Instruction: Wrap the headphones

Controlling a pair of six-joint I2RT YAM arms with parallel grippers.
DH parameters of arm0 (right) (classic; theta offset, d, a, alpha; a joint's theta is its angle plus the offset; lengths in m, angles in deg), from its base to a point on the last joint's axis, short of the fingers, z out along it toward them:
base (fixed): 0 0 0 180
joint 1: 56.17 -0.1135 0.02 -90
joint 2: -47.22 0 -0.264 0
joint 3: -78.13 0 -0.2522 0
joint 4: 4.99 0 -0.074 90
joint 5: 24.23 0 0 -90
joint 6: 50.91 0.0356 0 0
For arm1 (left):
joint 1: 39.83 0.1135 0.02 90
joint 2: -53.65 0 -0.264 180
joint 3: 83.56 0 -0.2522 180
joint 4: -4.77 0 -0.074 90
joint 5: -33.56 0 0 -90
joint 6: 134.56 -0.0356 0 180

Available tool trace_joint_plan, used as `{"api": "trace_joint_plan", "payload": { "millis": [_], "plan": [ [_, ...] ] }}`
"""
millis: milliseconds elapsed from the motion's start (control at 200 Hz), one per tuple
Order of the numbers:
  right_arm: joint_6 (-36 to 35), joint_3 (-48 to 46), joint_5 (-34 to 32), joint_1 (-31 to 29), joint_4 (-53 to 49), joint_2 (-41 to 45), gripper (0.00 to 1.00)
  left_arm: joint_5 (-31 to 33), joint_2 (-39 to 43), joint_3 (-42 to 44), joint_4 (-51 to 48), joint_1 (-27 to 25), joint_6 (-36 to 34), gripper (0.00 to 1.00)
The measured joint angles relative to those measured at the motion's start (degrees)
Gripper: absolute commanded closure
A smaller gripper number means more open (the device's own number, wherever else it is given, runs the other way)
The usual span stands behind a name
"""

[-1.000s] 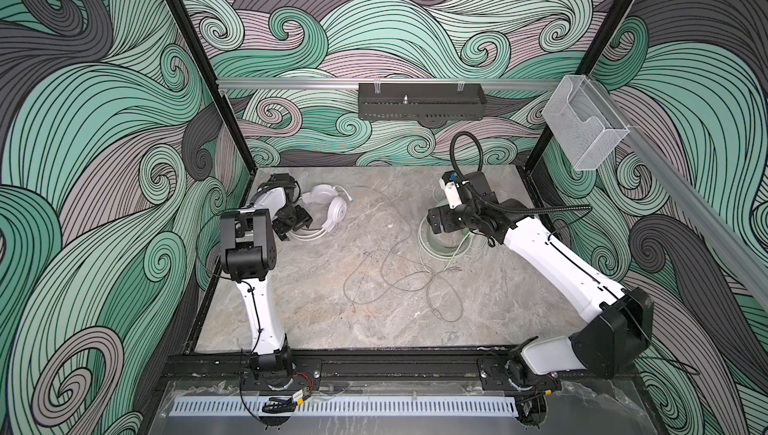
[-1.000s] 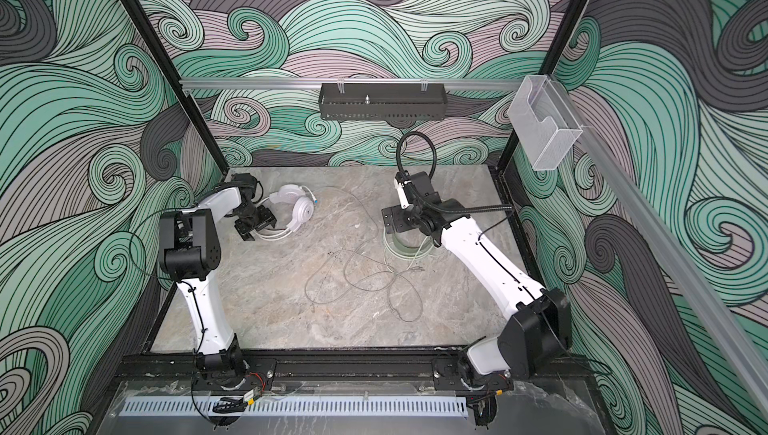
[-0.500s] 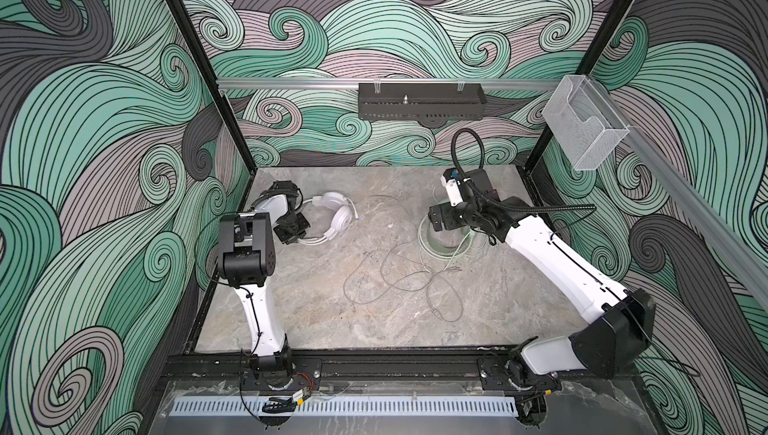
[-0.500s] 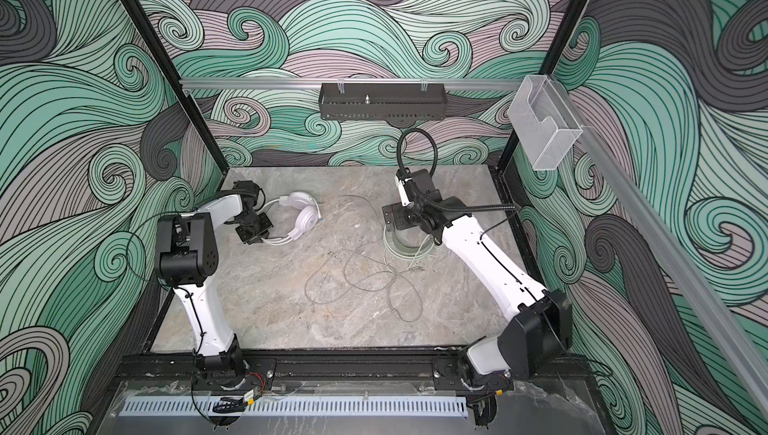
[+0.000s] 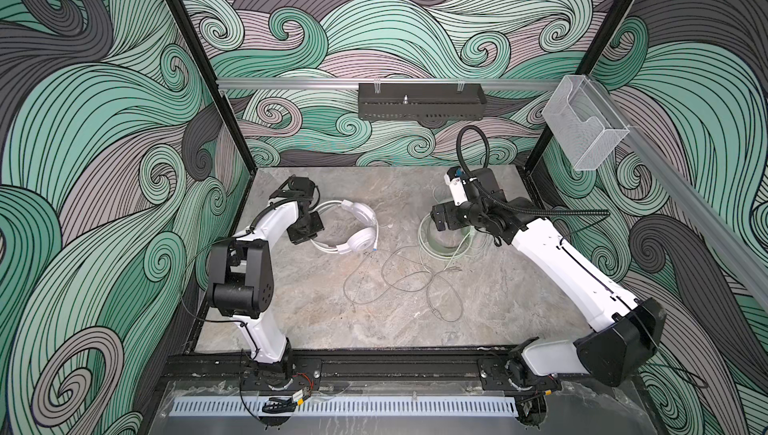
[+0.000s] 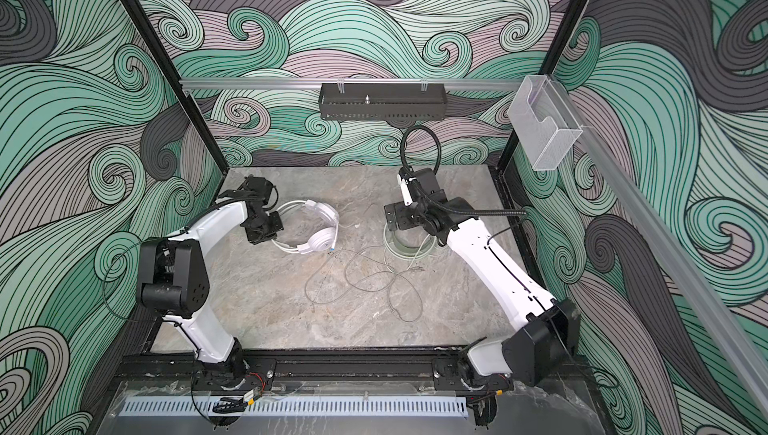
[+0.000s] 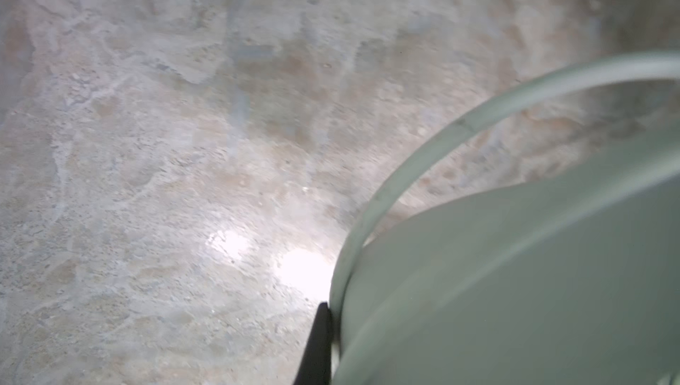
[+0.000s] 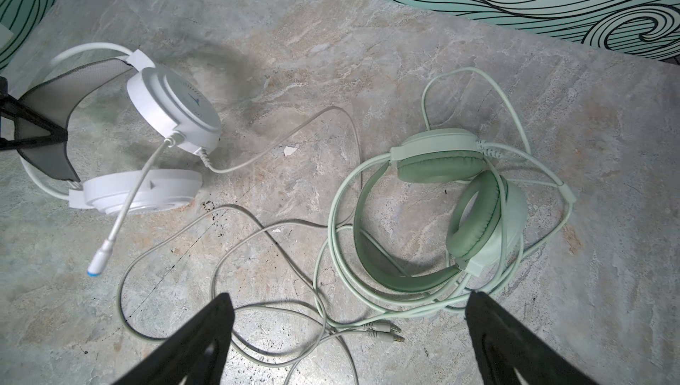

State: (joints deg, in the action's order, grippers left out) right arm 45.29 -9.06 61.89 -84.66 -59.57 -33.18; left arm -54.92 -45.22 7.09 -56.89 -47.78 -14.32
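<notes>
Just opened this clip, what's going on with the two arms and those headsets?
Two robot arms are working on two wired headsets on a stone-look table. The left gripper is shut on the headband of the white headset. The right gripper hangs open above the green headset without touching it. The cables lie in loose, overlapping loops between and around the headsets, so no tidy wrapping is done yet.

Lab robot cell: L arm (image 5: pixel 272 225), R arm (image 5: pixel 557 258) on base rail (image 5: pixel 395 364), swirl-print walls (image 5: pixel 395 29), marble-look tabletop (image 5: pixel 332 320).
</notes>
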Motion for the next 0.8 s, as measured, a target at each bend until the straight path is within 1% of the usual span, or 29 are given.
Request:
{"api": "trace_joint_plan", "payload": {
  "millis": [60,140,250,370,665,745,801],
  "plan": [
    [0.0,0.0,0.2,-0.1,-0.2,0.0,0.01,-0.1,1.2,1.4,0.4,-1.9,0.2,1.00],
    [0.0,0.0,0.4,-0.2,-0.3,0.0,0.01,-0.4,2.8,5.4,0.8,-4.2,1.0,1.00],
    [0.0,0.0,0.9,-0.5,-0.3,0.0,0.01,-0.6,3.0,9.6,0.3,-6.2,1.9,1.00],
    [0.1,-0.6,1.1,-0.6,-0.2,0.0,0.01,-0.5,3.1,11.6,0.1,-8.0,2.5,0.99],
    [0.3,-1.7,1.3,-1.2,-0.3,0.2,0.02,-0.6,3.0,15.0,3.1,-9.0,4.0,0.89],
    [0.3,-1.8,1.2,-1.2,-0.4,0.7,0.02,-0.6,3.0,16.0,3.7,-9.0,4.2,0.84],
    [0.3,-1.8,1.2,-1.2,-0.3,1.1,0.02,-0.6,2.9,16.4,4.1,-9.0,4.2,0.79]
  ]
}}
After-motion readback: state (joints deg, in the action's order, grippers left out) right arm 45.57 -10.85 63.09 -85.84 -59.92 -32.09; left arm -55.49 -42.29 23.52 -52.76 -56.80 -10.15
